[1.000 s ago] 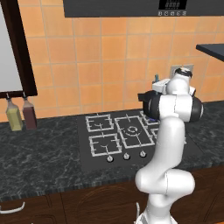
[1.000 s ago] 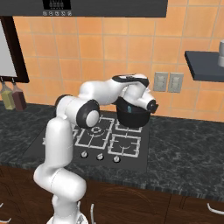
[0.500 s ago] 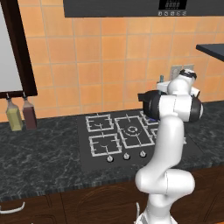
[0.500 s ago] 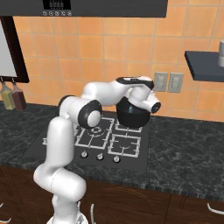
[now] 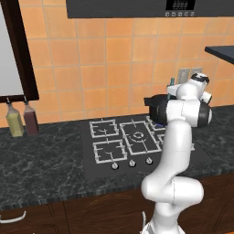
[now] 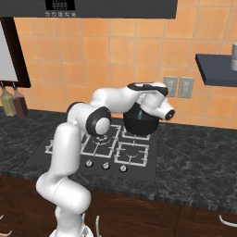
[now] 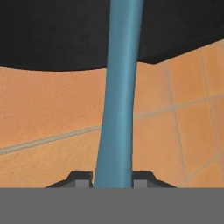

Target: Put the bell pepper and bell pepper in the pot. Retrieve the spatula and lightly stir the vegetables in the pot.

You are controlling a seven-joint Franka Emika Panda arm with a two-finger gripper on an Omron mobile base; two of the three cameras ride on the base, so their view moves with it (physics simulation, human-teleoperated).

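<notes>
gripper point(image 7: 113, 178): clamped on spatula point(image 7: 119, 96) handle, frame centre | pot point(image 6: 140, 121): seen centre of right base view, behind wrist

Flat, even render light, nothing dim or blown out.
Base views look a bit soft; the hand view's spatula handle point(image 7: 118, 96) is blurry up close, faint sheen down its length.

Black gas hob point(image 5: 119, 146), centre frame, set in dark marbled counter point(image 5: 41, 169); three knobs point(image 5: 131, 163) along its front edge. Two bottles at far left, one olive point(image 5: 14, 121), one dark red point(image 5: 30, 119), side by side. Orange tiled wall point(image 5: 105, 64). Outlets point(image 6: 178, 86) upper right; dark shelf point(image 6: 215, 69) beside them.
</notes>
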